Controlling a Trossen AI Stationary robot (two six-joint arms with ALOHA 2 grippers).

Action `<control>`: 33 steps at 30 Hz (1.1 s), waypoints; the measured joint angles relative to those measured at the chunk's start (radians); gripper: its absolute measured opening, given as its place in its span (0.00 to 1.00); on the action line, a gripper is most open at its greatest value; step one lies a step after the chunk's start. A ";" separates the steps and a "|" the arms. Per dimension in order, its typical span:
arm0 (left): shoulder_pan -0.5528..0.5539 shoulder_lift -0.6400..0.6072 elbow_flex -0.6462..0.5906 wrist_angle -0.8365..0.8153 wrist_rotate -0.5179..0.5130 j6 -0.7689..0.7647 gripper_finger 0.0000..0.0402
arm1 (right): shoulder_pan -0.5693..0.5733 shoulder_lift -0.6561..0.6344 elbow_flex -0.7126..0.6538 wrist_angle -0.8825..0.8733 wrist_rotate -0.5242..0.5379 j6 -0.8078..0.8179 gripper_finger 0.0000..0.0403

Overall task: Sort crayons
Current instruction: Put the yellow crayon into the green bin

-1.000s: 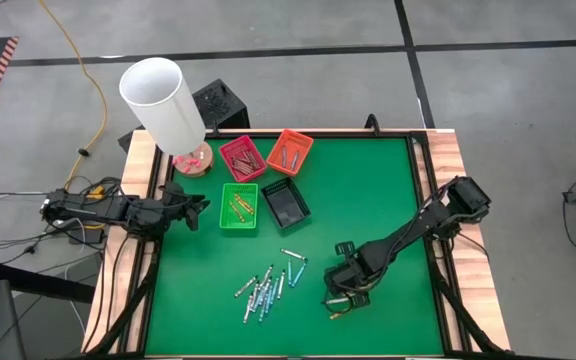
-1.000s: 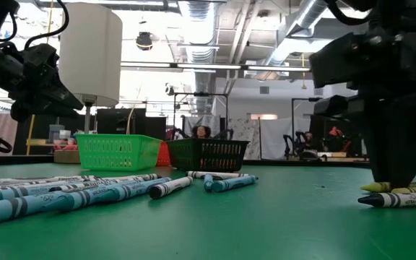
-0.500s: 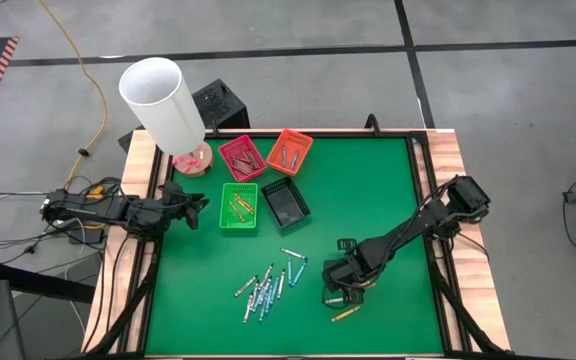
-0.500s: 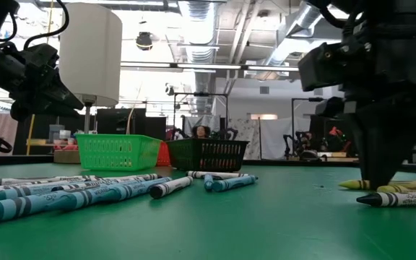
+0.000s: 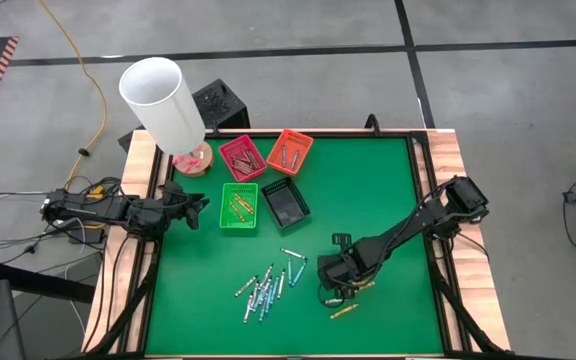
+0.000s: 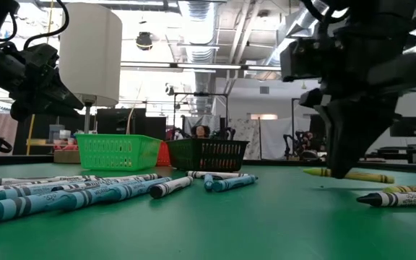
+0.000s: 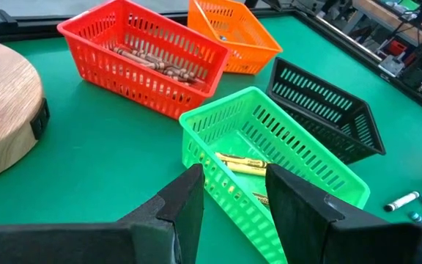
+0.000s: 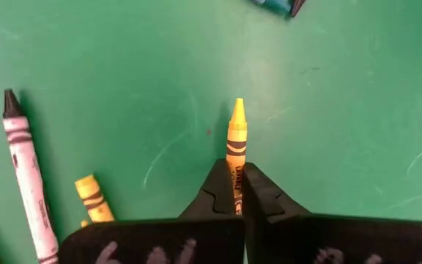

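While a yellow crayon [image 8: 236, 143] is pinched near one end between the closed fingers of the right gripper [image 5: 334, 291], just above the near-right part of the green table [image 5: 378, 190], it should be kept level and carried clear of the loose crayons so none are swept along. Close by on the cloth, a white crayon [image 8: 25, 176] and other yellow ones [image 5: 344, 312] are left lying, and a cluster of blue crayons [image 5: 264, 291] is spread to the left. Farther off, the green tray [image 5: 239, 207], already holding yellow sticks, is judged the proper target. The right arm is stretched low from the right edge; the left gripper [image 7: 231, 196] is held partly open, empty, beside that tray at the table's left edge.
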 joint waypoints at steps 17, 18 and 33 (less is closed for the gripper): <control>0.000 0.000 0.000 0.000 0.003 -0.008 0.34 | -0.014 -0.002 0.100 0.004 -0.007 -0.093 0.01; 0.000 0.000 0.000 0.000 0.003 -0.008 0.34 | -0.016 -0.002 0.111 0.004 -0.008 -0.103 0.00; 0.000 0.000 0.000 0.000 0.003 -0.007 0.34 | -0.144 -0.003 0.226 0.311 0.045 -0.377 0.00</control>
